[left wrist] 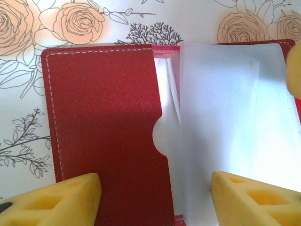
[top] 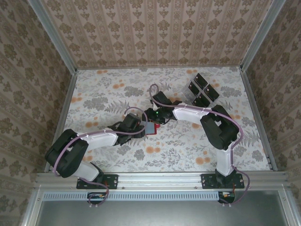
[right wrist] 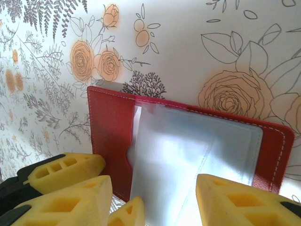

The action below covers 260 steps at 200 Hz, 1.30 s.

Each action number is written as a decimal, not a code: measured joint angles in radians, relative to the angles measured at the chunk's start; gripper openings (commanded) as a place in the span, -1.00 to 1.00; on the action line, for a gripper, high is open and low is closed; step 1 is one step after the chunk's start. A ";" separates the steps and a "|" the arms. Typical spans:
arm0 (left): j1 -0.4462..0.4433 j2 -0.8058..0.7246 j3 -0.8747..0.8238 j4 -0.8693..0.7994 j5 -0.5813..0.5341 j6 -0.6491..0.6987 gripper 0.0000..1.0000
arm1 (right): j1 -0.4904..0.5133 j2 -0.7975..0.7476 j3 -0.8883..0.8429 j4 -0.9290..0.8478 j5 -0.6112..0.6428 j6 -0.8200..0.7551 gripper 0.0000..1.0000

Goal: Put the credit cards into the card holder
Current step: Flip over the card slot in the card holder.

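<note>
the card holder (top: 151, 127) was laid open and straddled by the unclenched left gripper (left wrist: 155, 181) and right gripper (right wrist: 154, 181), apparently to steady its pockets, while the credit cards (top: 200, 79) were seen well apart from it.

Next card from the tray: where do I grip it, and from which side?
Pinch the near card by its raised top edge, from above, a jaw on each face. The cards look propped at a slant in the clear tray, so top edges stand free and bottom edges sit inside. Exact tilt is hard to tell.
</note>
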 measured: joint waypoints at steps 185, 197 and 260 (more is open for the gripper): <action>-0.004 -0.005 -0.001 0.000 -0.003 0.000 0.37 | 0.000 0.042 -0.031 0.057 -0.011 0.028 0.10; -0.004 -0.010 -0.001 -0.001 -0.003 0.000 0.39 | 0.000 0.044 -0.031 0.063 -0.017 0.029 0.11; -0.004 -0.079 -0.001 -0.025 -0.003 0.001 0.42 | -0.003 0.048 -0.031 0.093 -0.048 0.056 0.10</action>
